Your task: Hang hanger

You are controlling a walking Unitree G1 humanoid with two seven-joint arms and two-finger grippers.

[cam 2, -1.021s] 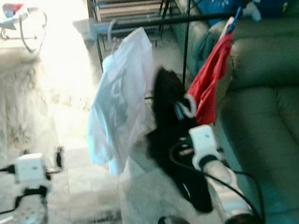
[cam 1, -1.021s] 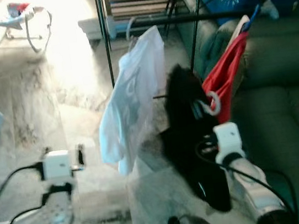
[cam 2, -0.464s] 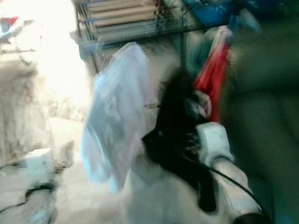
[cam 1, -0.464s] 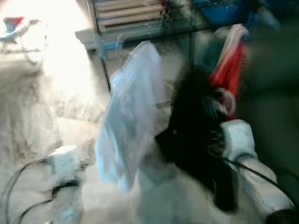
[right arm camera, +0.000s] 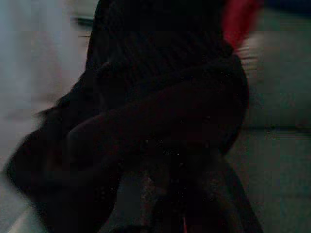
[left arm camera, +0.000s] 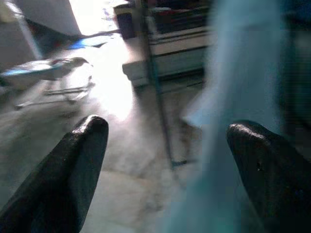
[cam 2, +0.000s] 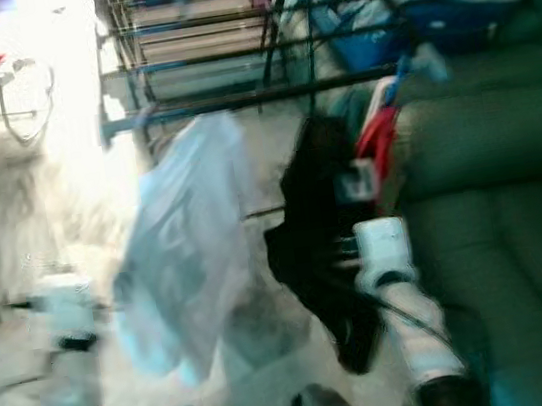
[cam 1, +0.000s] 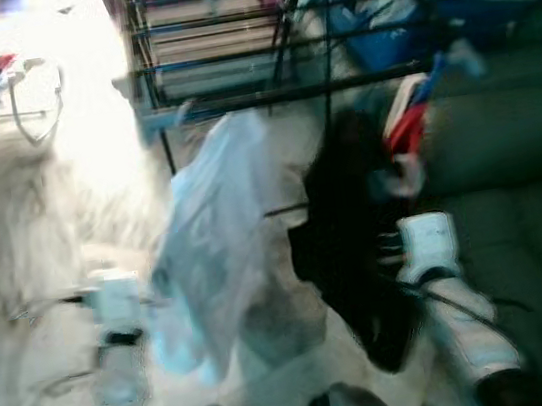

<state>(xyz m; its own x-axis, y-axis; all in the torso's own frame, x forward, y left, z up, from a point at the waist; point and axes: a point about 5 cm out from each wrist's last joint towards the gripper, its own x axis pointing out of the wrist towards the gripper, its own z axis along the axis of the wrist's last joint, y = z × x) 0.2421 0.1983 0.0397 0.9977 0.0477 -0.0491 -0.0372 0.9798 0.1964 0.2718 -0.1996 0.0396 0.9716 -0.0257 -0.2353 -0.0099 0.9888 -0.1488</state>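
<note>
We've got our right gripper [cam 1: 393,208] up against a black garment [cam 1: 352,242], which droops in a dark crumpled bunch below the black drying rack [cam 1: 266,93], between a pale blue shirt [cam 1: 214,261] and a red garment [cam 1: 407,128]. It's blurry, so we can't tell how those jaws sit. Our left gripper [left arm camera: 165,160] has its jaws apart, holding nothing, beside the blue shirt.

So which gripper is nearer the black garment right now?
Right. The right gripper is up against the black garment, which drapes in front of it. The left gripper is off to the far side of the pale blue garment.
</note>
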